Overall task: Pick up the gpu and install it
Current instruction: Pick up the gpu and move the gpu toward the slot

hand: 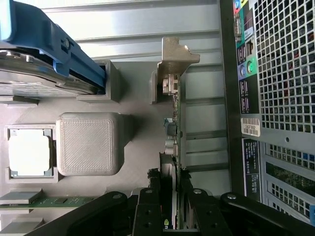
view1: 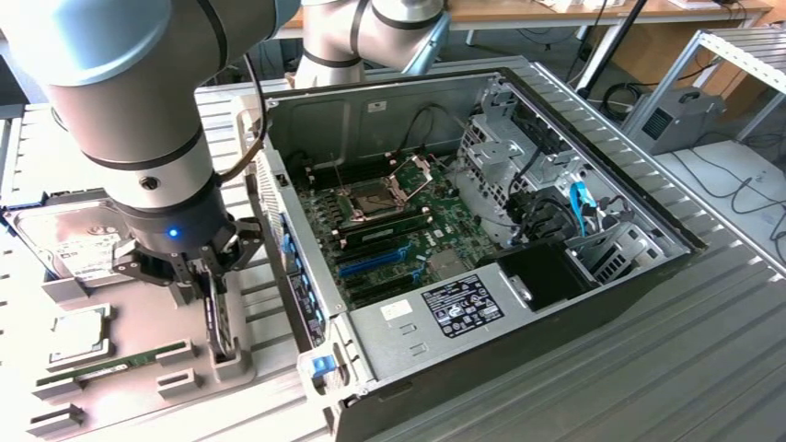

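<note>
The gpu (view1: pixel 219 318) stands on edge in the grey holder tray (view1: pixel 234 364) at the exterior view's left, beside the open computer case (view1: pixel 491 304). In the wrist view the gpu (hand: pixel 176 123) shows edge-on as a thin green board, its silver end bracket (hand: pixel 177 51) at the far end. My gripper (view1: pixel 212 281) comes down on it from above. Its black fingers (hand: pixel 147 206) press on both faces of the card, so the gripper (hand: pixel 170 209) is shut on the gpu. The card's lower edge is still level with the holder.
The motherboard (view1: pixel 406 221) lies exposed in the case, with blue slots (view1: pixel 368 262) near the case wall beside the tray. On the tray sit a hard drive (view1: pixel 74 244), a CPU (view1: pixel 76 333) and a RAM stick (view1: pixel 117 364). The case's rear panel (hand: pixel 275 98) stands close to the gpu.
</note>
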